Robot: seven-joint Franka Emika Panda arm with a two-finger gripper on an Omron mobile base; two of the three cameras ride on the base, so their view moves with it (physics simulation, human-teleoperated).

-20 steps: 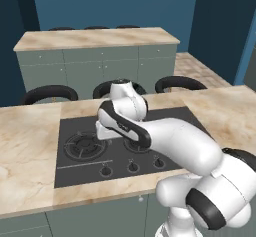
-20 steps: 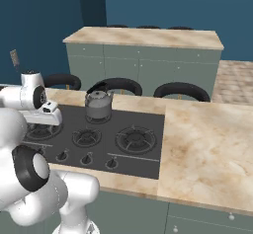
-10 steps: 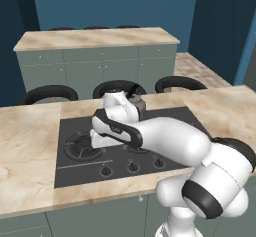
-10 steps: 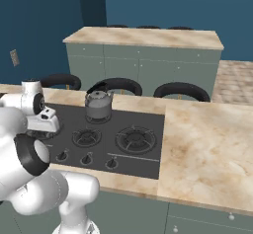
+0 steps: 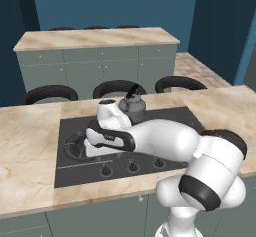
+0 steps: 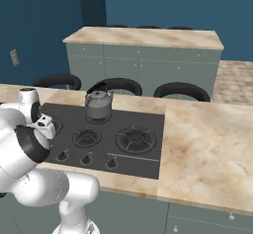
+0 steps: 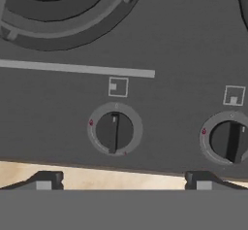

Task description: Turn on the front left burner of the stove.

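Note:
The dark grey stove (image 5: 165, 123) is set into the marble counter. My gripper (image 7: 123, 181) hangs open just above its front left part, with the dark fingertips (image 7: 46, 180) standing wide apart. Between and beyond them lies a round knob (image 7: 115, 129) with a small square marking above it. A second knob (image 7: 227, 140) sits to its right. The wide front left burner (image 7: 58, 10) curves across the upper left of the hand view. From the left base view my hand (image 5: 100, 141) covers part of that burner (image 5: 74, 146).
A grey kettle (image 5: 132, 108) stands on a back burner, close behind my forearm. Four knobs (image 5: 132, 167) line the stove's front edge. Another wide burner (image 6: 134, 138) lies on the right. Dark stools (image 6: 180, 91) and an island stand behind the counter.
My arm has folded lower over the stove. The hand has come down and toward the front edge, over the left knob.

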